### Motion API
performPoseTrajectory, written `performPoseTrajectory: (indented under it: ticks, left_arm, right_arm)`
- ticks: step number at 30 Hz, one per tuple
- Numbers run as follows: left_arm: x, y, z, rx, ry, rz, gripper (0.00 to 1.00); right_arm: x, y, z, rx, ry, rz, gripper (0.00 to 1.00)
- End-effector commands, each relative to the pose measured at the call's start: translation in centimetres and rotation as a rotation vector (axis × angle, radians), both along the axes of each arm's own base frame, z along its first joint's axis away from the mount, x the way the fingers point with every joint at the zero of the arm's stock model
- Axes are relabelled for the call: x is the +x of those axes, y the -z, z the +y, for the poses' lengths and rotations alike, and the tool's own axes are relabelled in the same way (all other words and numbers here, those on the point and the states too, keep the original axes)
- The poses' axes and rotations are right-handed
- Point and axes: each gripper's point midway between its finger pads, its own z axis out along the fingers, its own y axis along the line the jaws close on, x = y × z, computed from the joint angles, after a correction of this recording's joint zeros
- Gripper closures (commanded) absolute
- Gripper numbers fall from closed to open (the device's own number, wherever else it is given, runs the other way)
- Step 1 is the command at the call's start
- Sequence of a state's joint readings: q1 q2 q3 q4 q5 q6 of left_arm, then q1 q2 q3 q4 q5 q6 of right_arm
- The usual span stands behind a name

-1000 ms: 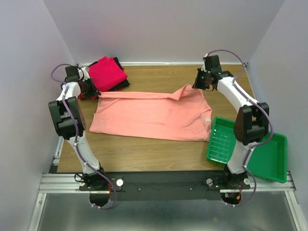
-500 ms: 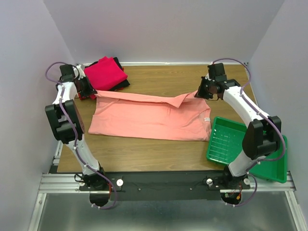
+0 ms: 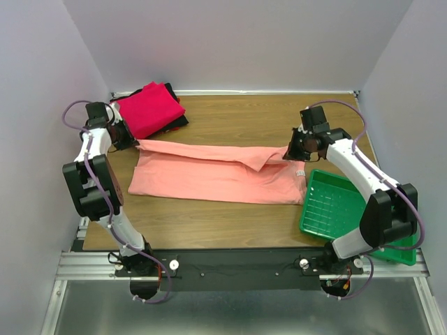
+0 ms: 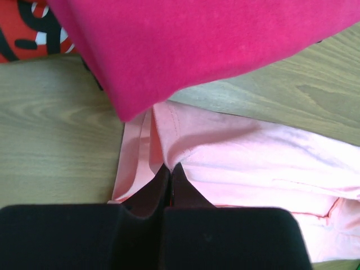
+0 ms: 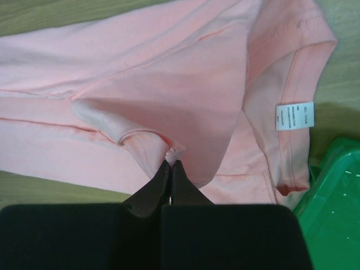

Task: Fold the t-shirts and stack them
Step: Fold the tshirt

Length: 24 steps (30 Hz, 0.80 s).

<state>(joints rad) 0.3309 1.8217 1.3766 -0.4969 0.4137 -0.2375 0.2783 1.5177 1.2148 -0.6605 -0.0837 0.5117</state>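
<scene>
Green tray (image 3: pixel 323 204) is nearest, on my right, just beside the collar end of the pink shirt (image 3: pixel 209 178). The shirt lies flat mid-table (image 3: pixel 230 115), label (image 5: pixel 294 115) at the right end, far edge lifted and rolled toward me.

Right gripper (image 5: pixel 170 163) is pinched tight on a fold of that edge. Left gripper (image 4: pixel 170 166) is pinched tight on the far-left corner, right by the overhang of the magenta shirt (image 3: pixel 150 108) topping the far-left stack.

My plan: bring both hands toward me level and at the same rate, edge taut, and lay it along the middle of the shirt. Left must not snag the stack, and right should stay off the tray.
</scene>
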Motion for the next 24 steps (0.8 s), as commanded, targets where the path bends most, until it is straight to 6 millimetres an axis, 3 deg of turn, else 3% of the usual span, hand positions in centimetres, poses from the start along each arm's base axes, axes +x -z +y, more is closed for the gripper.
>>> performPoseTrajectory:
  ticks: [1,10,16,17,19,20,22,24]
  left_arm:
    - [-1.2,-0.2,1.0,0.030,-0.076,0.011,1.00]
    - [-3.6,0.2,1.7,0.069,-0.157,0.052,1.00]
    - [-5.7,1.9,2.3,0.095,-0.197,0.124,1.00]
    - [-6.0,2.2,2.5,0.100,-0.204,0.133,0.92]
    - [-6.6,2.6,2.9,0.122,-0.222,0.152,0.57]
    - [-6.6,2.4,3.0,0.131,-0.228,0.147,0.09]
    - [-6.5,1.9,3.4,0.152,-0.235,0.134,0.05]
    - [-5.9,0.6,3.8,0.179,-0.239,0.100,0.05]
  right_arm:
    - [-2.0,0.0,0.1,0.009,0.016,0.033,1.00]
    - [-4.8,1.3,0.3,0.004,0.010,0.088,1.00]
    - [-6.4,3.0,0.3,-0.014,0.001,0.136,1.00]
    - [-6.7,3.2,0.3,-0.017,-0.001,0.144,0.98]
    - [-7.1,3.5,0.0,-0.030,0.001,0.154,0.63]
    - [-7.0,3.1,0.1,-0.034,-0.002,0.141,0.49]
    - [-6.3,1.9,0.1,-0.054,-0.018,0.100,0.30]
    - [-5.4,0.3,1.1,-0.071,-0.076,0.039,0.27]
